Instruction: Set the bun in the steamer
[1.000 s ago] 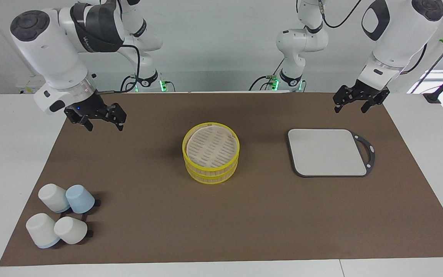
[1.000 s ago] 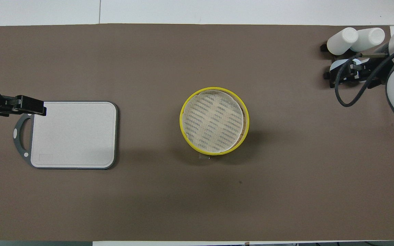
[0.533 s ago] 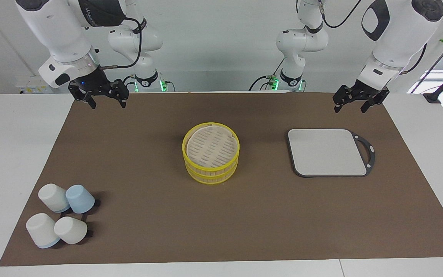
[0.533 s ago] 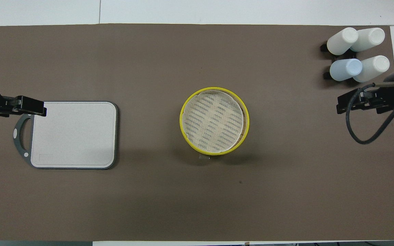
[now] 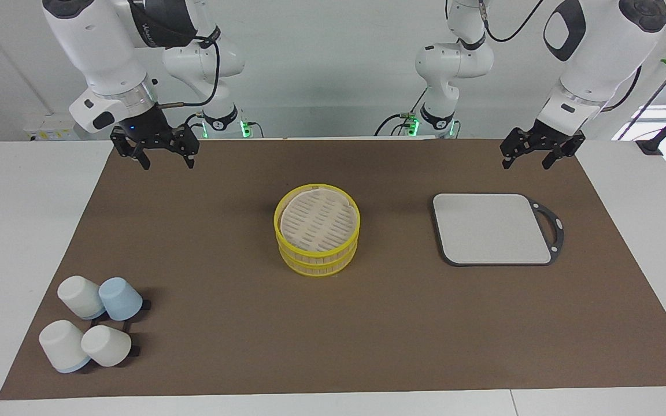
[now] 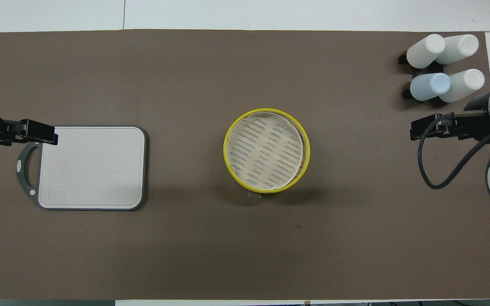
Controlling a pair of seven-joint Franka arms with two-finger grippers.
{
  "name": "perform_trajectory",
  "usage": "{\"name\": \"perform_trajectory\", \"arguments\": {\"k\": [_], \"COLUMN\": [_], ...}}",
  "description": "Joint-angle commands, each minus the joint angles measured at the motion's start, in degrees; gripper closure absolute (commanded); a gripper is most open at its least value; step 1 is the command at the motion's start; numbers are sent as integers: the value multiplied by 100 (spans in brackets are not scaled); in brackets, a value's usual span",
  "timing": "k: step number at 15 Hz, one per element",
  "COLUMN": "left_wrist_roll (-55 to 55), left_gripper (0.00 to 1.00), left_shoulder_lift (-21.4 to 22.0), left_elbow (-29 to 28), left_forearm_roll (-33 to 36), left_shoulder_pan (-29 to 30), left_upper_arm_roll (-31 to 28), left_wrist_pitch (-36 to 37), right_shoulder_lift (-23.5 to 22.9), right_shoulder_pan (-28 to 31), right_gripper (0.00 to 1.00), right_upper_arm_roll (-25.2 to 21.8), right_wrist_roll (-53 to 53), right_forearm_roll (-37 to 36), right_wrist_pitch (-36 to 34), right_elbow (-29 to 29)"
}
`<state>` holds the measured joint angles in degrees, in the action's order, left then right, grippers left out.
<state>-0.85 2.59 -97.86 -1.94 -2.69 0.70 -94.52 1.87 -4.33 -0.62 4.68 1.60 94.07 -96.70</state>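
Observation:
The steamer stands in the middle of the brown mat, two tiers with yellow rims and its beige slotted top on; it also shows in the overhead view. No bun shows in either view. My right gripper is open and empty, up in the air over the mat's edge at the right arm's end; in the overhead view it sits beside the cups. My left gripper is open and empty, waiting over the mat by the board's handle, and shows in the overhead view.
A grey square board with a black handle lies toward the left arm's end, also in the overhead view. Several white and blue cups stand upside down at the right arm's end, farther from the robots, also overhead.
My right gripper has risen and drawn back from over the cups toward the robots' edge of the mat, still open and empty. The left arm has not moved.

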Motion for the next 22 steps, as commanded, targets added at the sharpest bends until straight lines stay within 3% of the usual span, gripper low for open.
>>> {"name": "perform_trajectory", "arguments": {"k": [1, 6, 22], "left_wrist_roll": [-56, -56, -65], "left_gripper": [0, 0, 0], "left_shoulder_lift": [128, 128, 128], "left_elbow": [-84, -93, -93], "left_forearm_roll": [-52, -44, -17], "left_shoulder_pan": [23, 23, 23], "left_upper_arm_roll": [9, 9, 9], "left_wrist_pitch": [83, 83, 83], "right_shoulder_lift": [15, -178, -178], "right_shoulder_pan": [11, 46, 55], "right_gripper": [0, 0, 0], "right_upper_arm_roll": [9, 9, 18], "right_wrist_roll": [-11, -11, 7], "right_forearm_roll": [-29, -37, -37], "right_wrist_pitch": [173, 208, 243], "right_elbow": [-113, 98, 99]}}
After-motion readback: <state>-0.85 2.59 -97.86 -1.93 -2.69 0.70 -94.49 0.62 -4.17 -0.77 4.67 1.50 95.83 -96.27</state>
